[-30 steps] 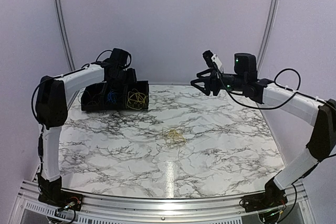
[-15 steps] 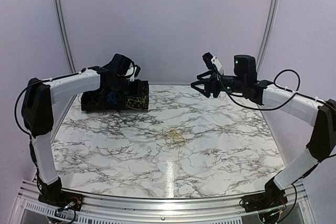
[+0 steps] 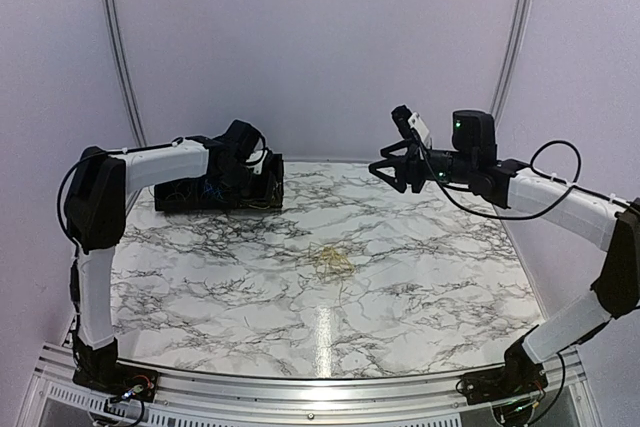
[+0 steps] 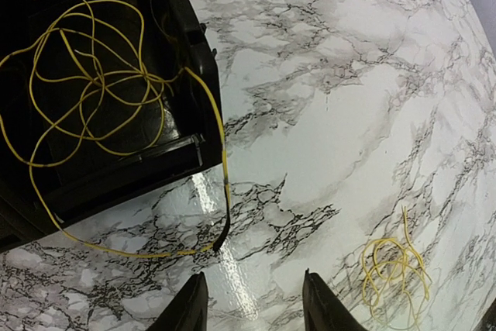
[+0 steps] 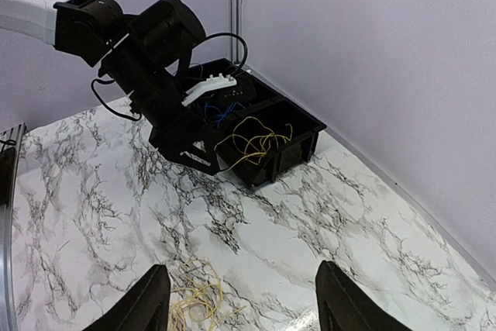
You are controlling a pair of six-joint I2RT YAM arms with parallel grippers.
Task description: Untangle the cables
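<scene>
Hanging over the bin (image 4: pixel 132 174), a yellow cable (image 4: pixel 223 149) shows only wrist-side.

A white, grey-veined marble-patterned tabletop (image 3: pixel 420 277) spreads beneath both pairs of jaws. A black plastic compartmented bin (image 4: pixel 116 176) sits on it, just ahead and leftward of the left jaws, well beyond the right jaws.

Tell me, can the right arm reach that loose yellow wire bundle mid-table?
Probably yes: the right gripper hangs open in the air, and nothing stands between it and the yellow wire bundle.
</scene>
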